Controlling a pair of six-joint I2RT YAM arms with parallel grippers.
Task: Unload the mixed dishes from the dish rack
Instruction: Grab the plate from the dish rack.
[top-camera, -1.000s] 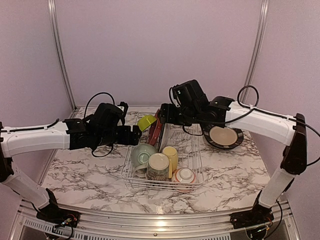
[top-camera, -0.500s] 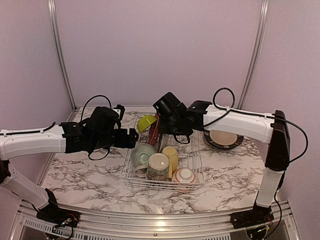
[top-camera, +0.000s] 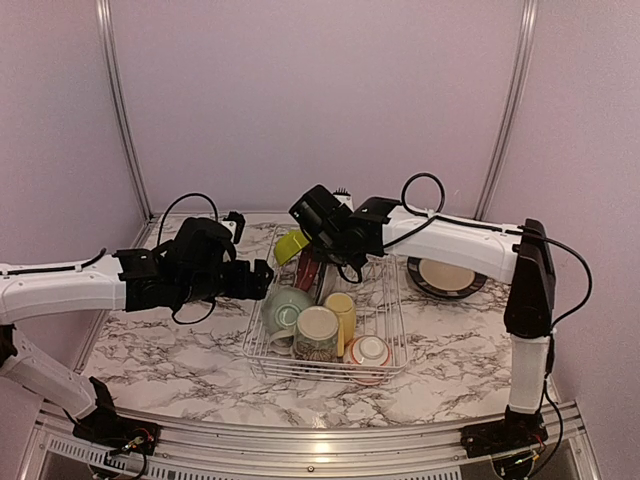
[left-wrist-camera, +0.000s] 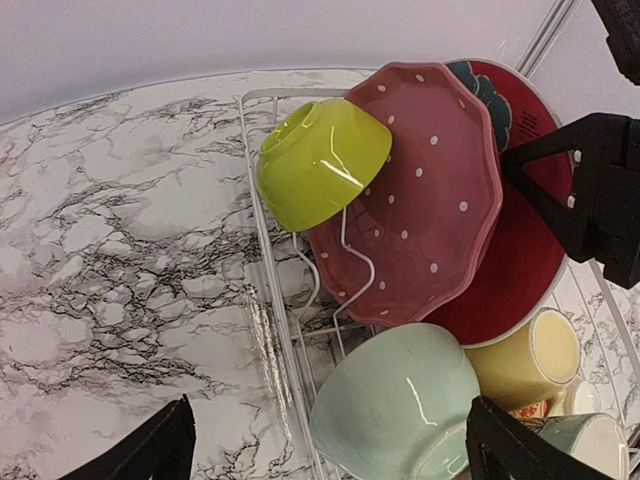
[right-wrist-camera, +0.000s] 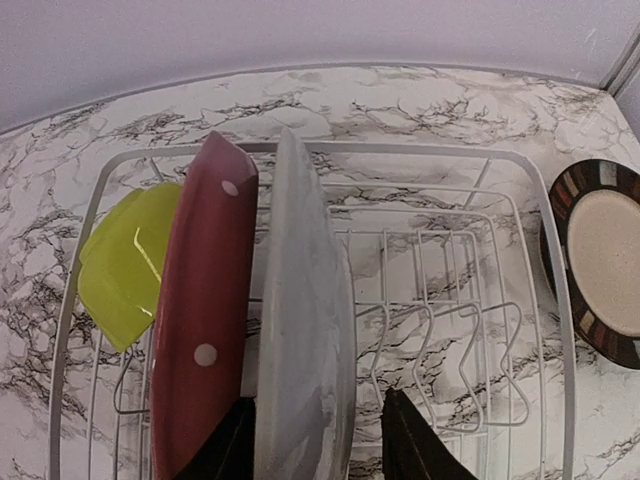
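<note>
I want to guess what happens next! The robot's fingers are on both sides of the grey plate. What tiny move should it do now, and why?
Probably squeeze the right gripper shut on the grey plate. Its fingers sit either side of the upright plate in the dish rack, with a gap on one side, so it likely cannot lift yet.

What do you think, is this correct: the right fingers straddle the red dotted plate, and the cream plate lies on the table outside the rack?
Not quite. The right wrist view shows the right fingers straddling the grey plate, not the red dotted plate beside it. The cream plate does lie on the table outside the rack.
</note>
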